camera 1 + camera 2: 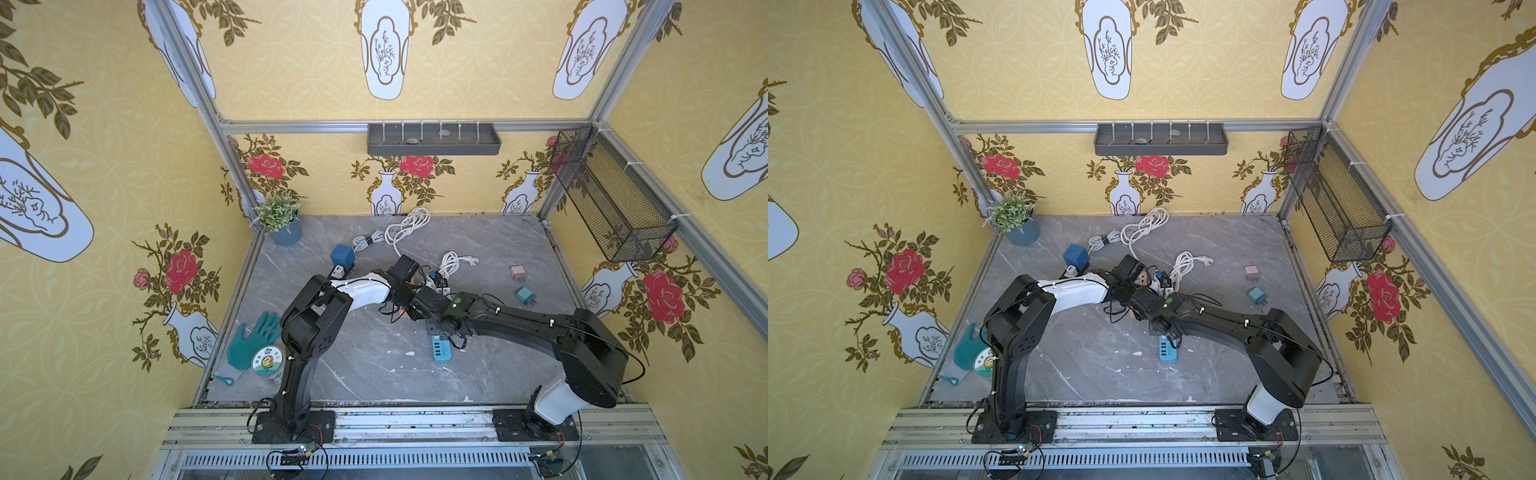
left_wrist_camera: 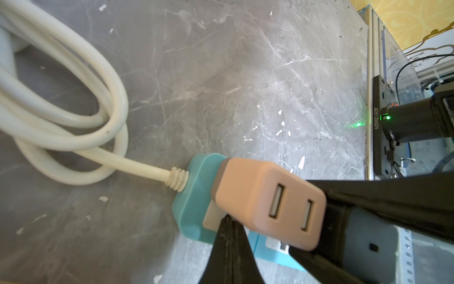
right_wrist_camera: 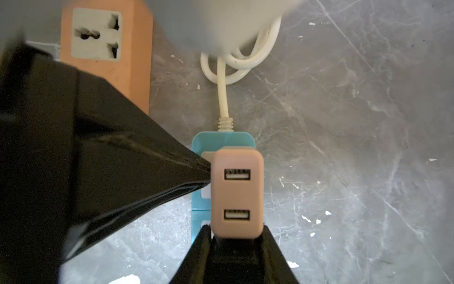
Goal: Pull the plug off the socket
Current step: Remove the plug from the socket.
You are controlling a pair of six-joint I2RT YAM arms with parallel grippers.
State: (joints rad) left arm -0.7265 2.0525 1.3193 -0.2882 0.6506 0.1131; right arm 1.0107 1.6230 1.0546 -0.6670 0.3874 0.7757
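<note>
1. Legible writing: the right arm's base plate carries the printed code "J0251206009". The round jar lid at the front left bears a label too small to read.
2. Arm pose: both arms reach forward from the front rail and bend inward, and their wrists meet over the middle of the table.
3. Teal power strip: lies flat beneath the wrists, with its white cord coiled beyond it.
4. Left gripper: jaws clenched with nothing between them; the tip presses on the strip's face just beside the plug.
5. Right gripper: fingers clamped on two opposite sides of the pink plug.
6. The plug sits on the strip (prongs hidden; two USB ports face up).
7. Clearances: an orange socket block lies near the strip. Bare table lies between the strip and the front edge.
8. Far left corner: potted plant.
</note>
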